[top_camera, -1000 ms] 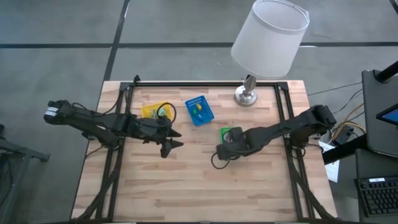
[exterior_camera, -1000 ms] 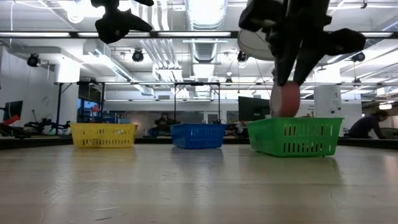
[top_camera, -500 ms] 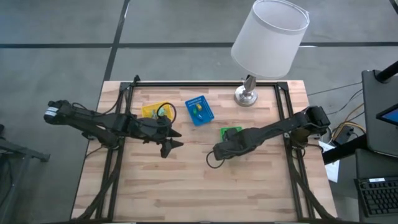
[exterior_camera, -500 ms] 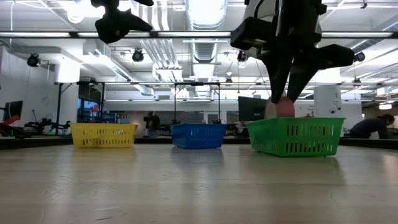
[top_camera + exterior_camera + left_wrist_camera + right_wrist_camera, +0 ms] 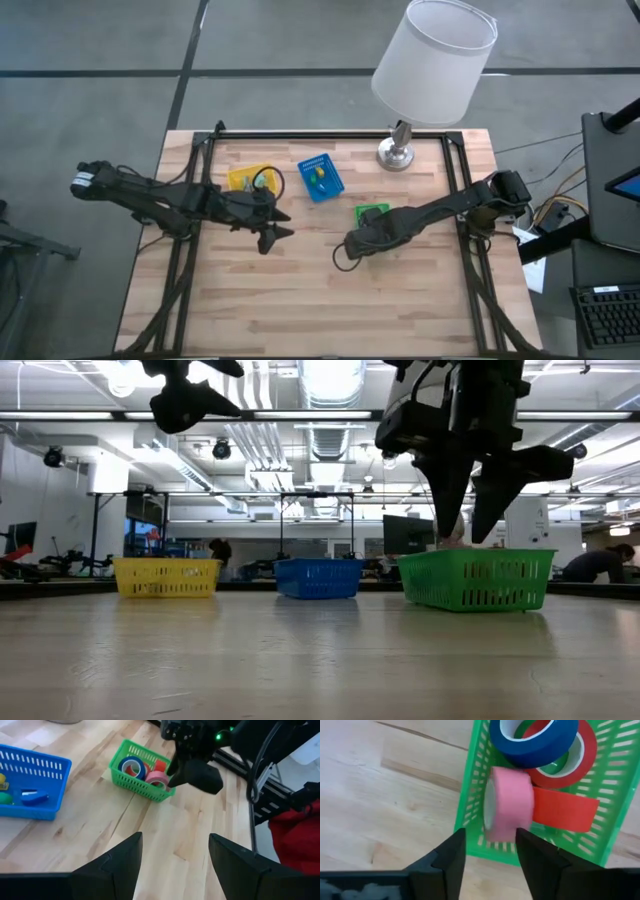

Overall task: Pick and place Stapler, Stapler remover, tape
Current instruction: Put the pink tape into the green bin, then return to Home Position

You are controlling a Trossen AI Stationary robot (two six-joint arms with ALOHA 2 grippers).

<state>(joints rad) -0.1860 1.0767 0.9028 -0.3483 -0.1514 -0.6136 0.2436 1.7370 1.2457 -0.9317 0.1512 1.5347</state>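
We see the right gripper [image 5: 487, 857] above the near edge of the green basket [image 5: 470, 810], fingers parted and gripping nothing. Just past them a pink tape roll [image 5: 507, 810] stands on edge against the basket wall, beside a red roll [image 5: 565, 810], another red roll [image 5: 585, 752] and a blue roll [image 5: 532, 735]. The left gripper [image 5: 272, 236] hangs wide apart and empty over bare wood [image 5: 300, 300] near the yellow basket [image 5: 245, 178]. The blue basket [image 5: 30, 790] holds small items we cannot identify. A lamp [image 5: 435, 60] stands at the far edge.
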